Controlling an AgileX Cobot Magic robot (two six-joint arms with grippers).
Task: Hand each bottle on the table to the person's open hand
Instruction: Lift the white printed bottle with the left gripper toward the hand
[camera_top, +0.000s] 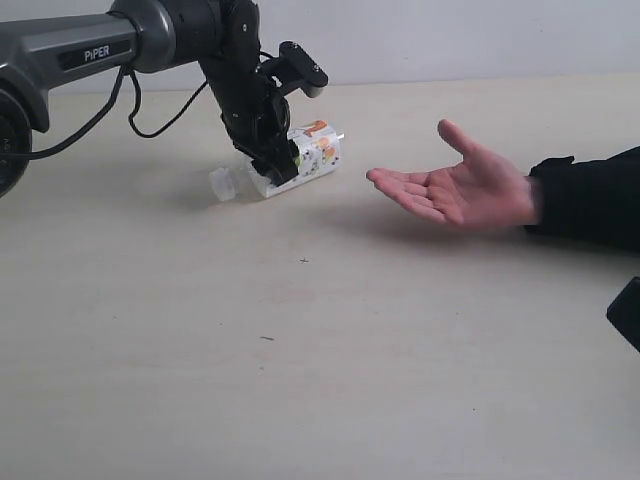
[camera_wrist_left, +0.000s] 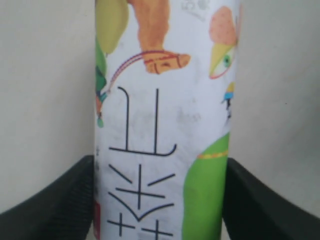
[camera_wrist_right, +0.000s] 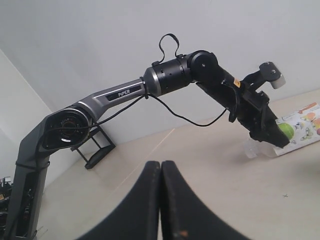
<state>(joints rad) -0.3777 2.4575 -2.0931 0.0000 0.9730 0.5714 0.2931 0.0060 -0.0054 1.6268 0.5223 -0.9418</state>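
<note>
The clear white-label bottle with fruit print (camera_top: 310, 152) lies sideways low over the table (camera_top: 300, 380), its clear cap end (camera_top: 222, 184) pointing left. My left gripper (camera_top: 278, 160) is shut on its middle; in the left wrist view the label (camera_wrist_left: 160, 100) fills the centre with a black finger (camera_wrist_left: 75, 200) pressed on each side. The person's open hand (camera_top: 455, 188) waits palm up to the right of the bottle, a short gap away. My right gripper (camera_wrist_right: 161, 167) is shut and holds nothing. The other three bottles are out of view.
The black sleeve (camera_top: 590, 200) runs off the right edge. A dark part of my right arm (camera_top: 626, 312) shows at the lower right edge. A black stand (camera_wrist_right: 97, 147) sits at the table's far side in the right wrist view.
</note>
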